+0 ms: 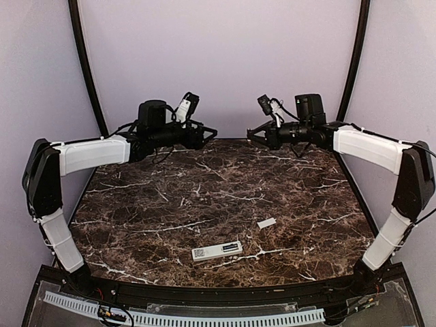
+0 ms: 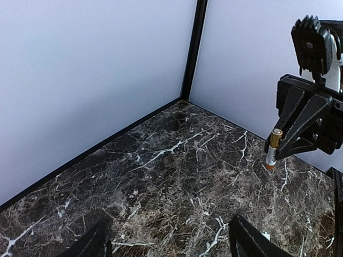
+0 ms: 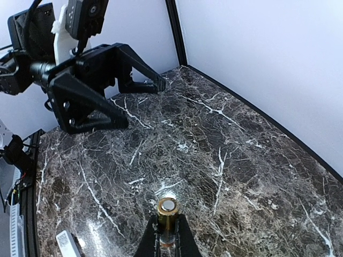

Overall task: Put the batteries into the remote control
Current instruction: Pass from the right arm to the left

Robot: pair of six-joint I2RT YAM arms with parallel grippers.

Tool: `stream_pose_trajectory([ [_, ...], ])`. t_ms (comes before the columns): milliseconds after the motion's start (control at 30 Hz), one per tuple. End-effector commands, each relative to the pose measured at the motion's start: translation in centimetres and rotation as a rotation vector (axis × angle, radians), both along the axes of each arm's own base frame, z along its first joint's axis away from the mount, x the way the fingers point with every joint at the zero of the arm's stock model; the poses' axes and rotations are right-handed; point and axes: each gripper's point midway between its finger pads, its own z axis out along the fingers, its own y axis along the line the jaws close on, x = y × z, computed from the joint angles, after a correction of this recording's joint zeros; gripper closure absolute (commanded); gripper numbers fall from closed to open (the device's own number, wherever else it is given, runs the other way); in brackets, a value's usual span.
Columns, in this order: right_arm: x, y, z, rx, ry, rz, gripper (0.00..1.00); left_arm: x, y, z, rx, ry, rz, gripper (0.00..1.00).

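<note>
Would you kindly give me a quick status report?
Left gripper open, empty. Right gripper shut on battery. Remote control flat near front edge; white piece beside it.

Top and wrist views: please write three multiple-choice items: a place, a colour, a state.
1. Where is the remote control? A) on the table, near its front edge; B) in the far left corner; C) in the air.
2. What colour is the table top? A) plain white; B) dark marble with white veins; C) green.
3. How is the right tool? A) open and empty; B) shut on the remote control; C) shut on a battery.
Key: 1 A, the top view shows it there; 2 B, every view shows it; 3 C, both wrist views show the grip.
</note>
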Motion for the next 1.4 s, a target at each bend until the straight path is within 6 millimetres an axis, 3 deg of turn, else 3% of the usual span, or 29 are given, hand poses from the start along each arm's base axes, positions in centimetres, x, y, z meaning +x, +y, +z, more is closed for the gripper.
stream_pose_trajectory([
  [0, -1.0, 1.0, 4.8, 0.108, -0.029, -0.040, 1.00, -4.1, -2.7, 1.7, 0.018, -0.114, -0.120, 0.26],
  [67, -1.6, 1.5, 6.1, 0.160, -0.024, -0.055, 1.00, -6.0, -3.2, 2.3, 0.014, -0.148, -0.140, 0.26],
  [100, -2.0, 1.8, 6.7, 0.181, -0.021, -0.065, 1.00, -6.8, -3.1, 3.7, -0.010, -0.182, -0.140, 0.26],
  [133, -2.5, 2.1, 7.0, 0.201, -0.014, -0.077, 1.00, -7.8, -3.3, 2.9, -0.006, -0.174, -0.155, 0.26],
  [167, -3.1, 2.6, 7.5, 0.213, -0.017, -0.087, 1.00, -8.8, -2.9, 4.6, -0.032, -0.212, -0.159, 0.26],
  [200, -3.7, 3.1, 7.6, 0.215, -0.016, -0.106, 1.00, -9.9, -2.9, 3.6, -0.020, -0.207, -0.177, 0.26],
  [233, -4.4, 3.6, 7.7, 0.219, -0.014, -0.120, 1.00, -10.9, -2.5, 4.9, -0.039, -0.241, -0.177, 0.28],
  [267, -5.2, 4.2, 7.8, 0.228, -0.011, -0.135, 1.00, -11.9, -2.5, 3.7, -0.019, -0.238, -0.188, 0.29],
  [300, -6.0, 4.7, 8.0, 0.244, -0.008, -0.152, 1.00, -12.4, -2.0, 4.5, -0.021, -0.264, -0.158, 0.34],
  [400, -9.1, 5.8, 8.1, 0.331, 0.010, -0.188, 1.00, -14.3, -1.8, 2.4, 0.041, -0.279, -0.105, 0.44],
  [500, -11.2, 6.3, 7.9, 0.428, 0.113, -0.228, 1.00, -18.0, -1.0, 1.5, 0.047, -0.330, -0.106, 0.44],
  [533, -11.9, 6.7, 7.7, 0.441, 0.158, -0.228, 1.00, -18.5, 0.1, 3.1, 0.015, -0.373, -0.057, 0.44],
  [567, -12.7, 7.2, 7.6, 0.452, 0.190, -0.225, 1.00, -19.7, 0.2, 1.9, 0.035, -0.374, -0.066, 0.44],
  [600, -13.7, 7.8, 7.3, 0.452, 0.205, -0.219, 1.00, -20.1, 1.3, 2.9, 0.022, -0.393, -0.029, 0.45],
  [633, -14.6, 8.3, 7.3, 0.454, 0.210, -0.211, 1.00, -20.8, 1.5, 1.8, 0.052, -0.379, -0.026, 0.45],
  [800, -18.0, 10.5, 6.8, 0.453, 0.227, -0.213, 1.00, -24.9, 2.0, 1.4, 0.085, -0.396, -0.101, 0.45],
  [1000, -20.4, 12.4, 7.4, 0.470, 0.240, -0.168, 1.00, -25.1, 2.1, 2.3, 0.107, -0.417, -0.035, 0.42],
  [1200, -20.9, 13.3, 7.5, 0.450, 0.225, -0.152, 1.00, -24.1, 2.1, 2.7, 0.114, -0.394, 0.026, 0.59],
  [1367, -20.6, 13.1, 6.8, 0.446, 0.216, -0.171, 1.00, -24.4, 2.1, 3.0, 0.098, -0.392, 0.012, 0.62],
])
